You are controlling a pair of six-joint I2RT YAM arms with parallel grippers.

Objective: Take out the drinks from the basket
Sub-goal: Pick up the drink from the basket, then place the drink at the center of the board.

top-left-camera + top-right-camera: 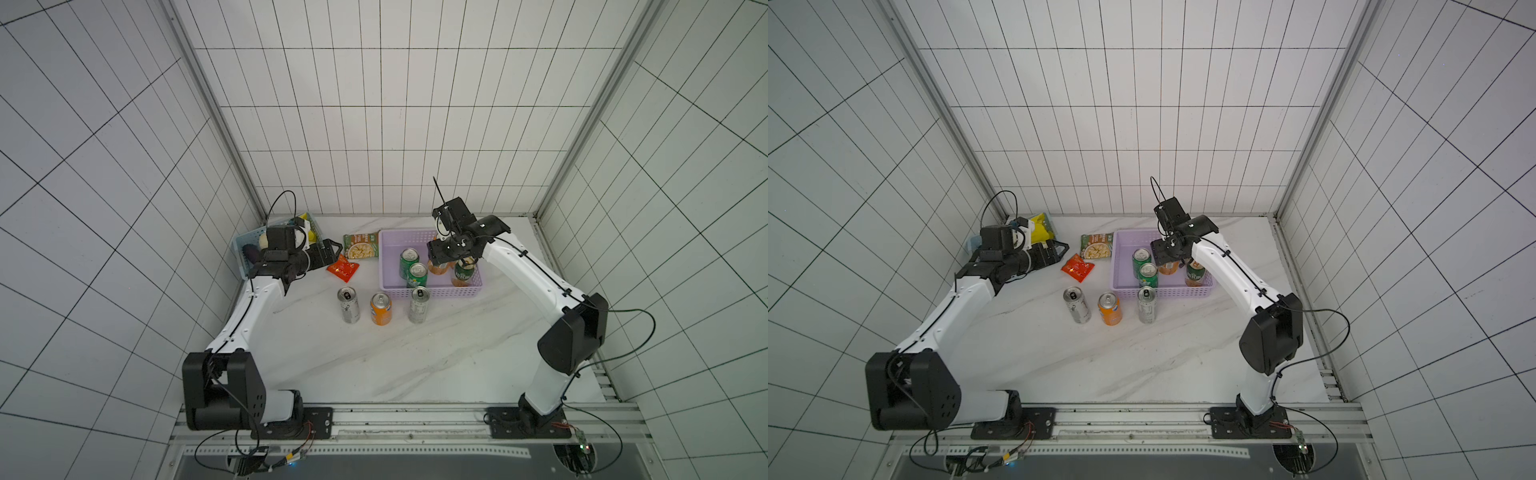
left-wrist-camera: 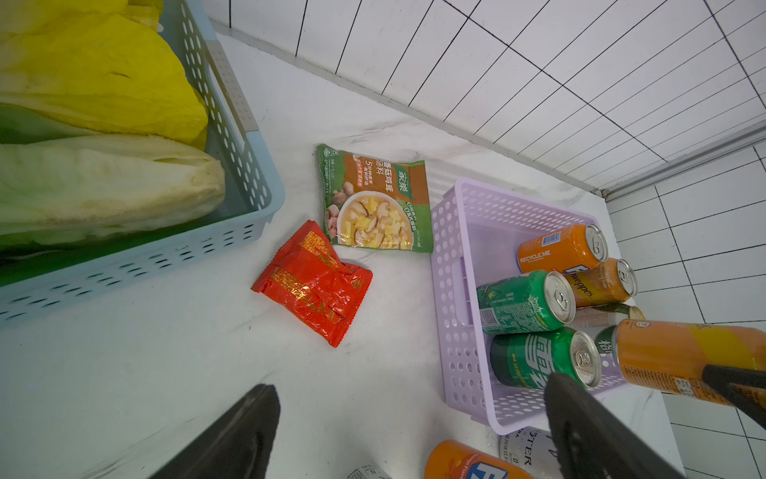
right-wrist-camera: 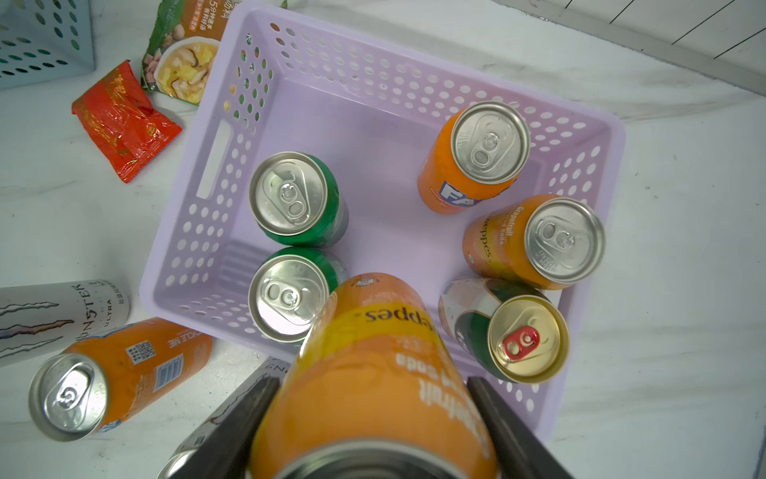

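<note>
— What is held?
— An orange can [image 3: 373,352] is gripped by the right gripper [image 3: 373,423], above the basket [image 3: 373,70]. The left gripper [image 2: 410,419] is opened wide, empty.
— What is left?
— Three cans [image 1: 380,308] are set out; five cans [image 3: 289,194] are left below it.

The drinks [image 3: 290,195] are looking like painted metal, glossy sides, bare silver tops catching the light. The basket [image 3: 373,70] is reading as smooth lilac plastic, semi-matt, and the blue basket [image 2: 248,174] is looking the same. The red packet [image 3: 124,120] is gleaming like crinkly foil; the green packet [image 2: 375,199] is lying smoother. The desk [image 1: 374,365] is passing for polished white marble.
</note>
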